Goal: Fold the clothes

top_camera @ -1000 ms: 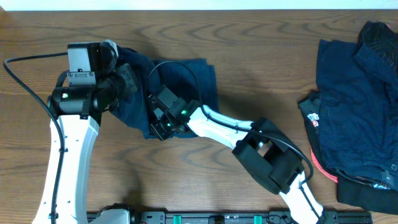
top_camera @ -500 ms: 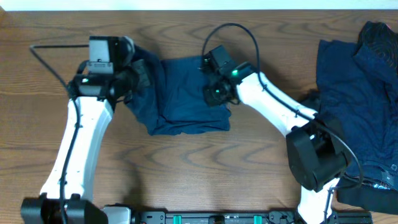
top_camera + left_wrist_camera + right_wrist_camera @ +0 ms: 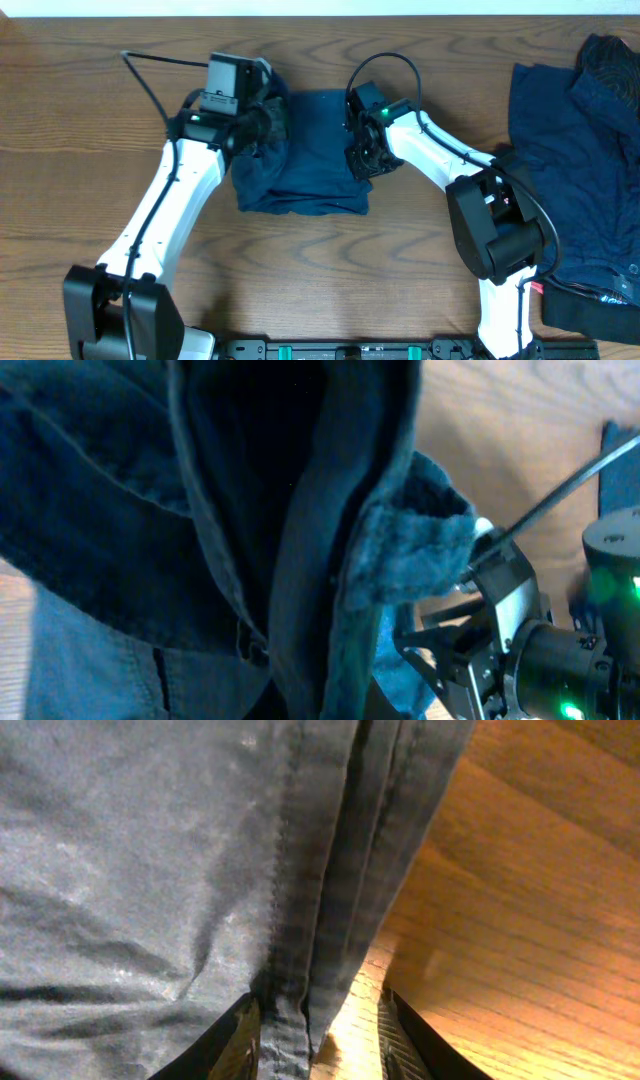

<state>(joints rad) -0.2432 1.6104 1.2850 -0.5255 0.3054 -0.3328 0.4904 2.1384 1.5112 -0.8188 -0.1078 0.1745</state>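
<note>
Navy shorts point(image 3: 312, 150) lie rumpled on a wooden table point(image 3: 100, 60), well apart from a heap of dark clothes point(image 3: 580, 150), as the left gripper point(image 3: 268, 125) clenches their bunched edge farthest from the heap and the right gripper point(image 3: 358, 160), jaws parted, straddles the hem nearest it.

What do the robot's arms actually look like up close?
The left arm and right arm have smooth white links joined by chunky black joints. Thin black cables loop above the wrists, small green lights glow there, and the right gripper has dark fingers.
</note>
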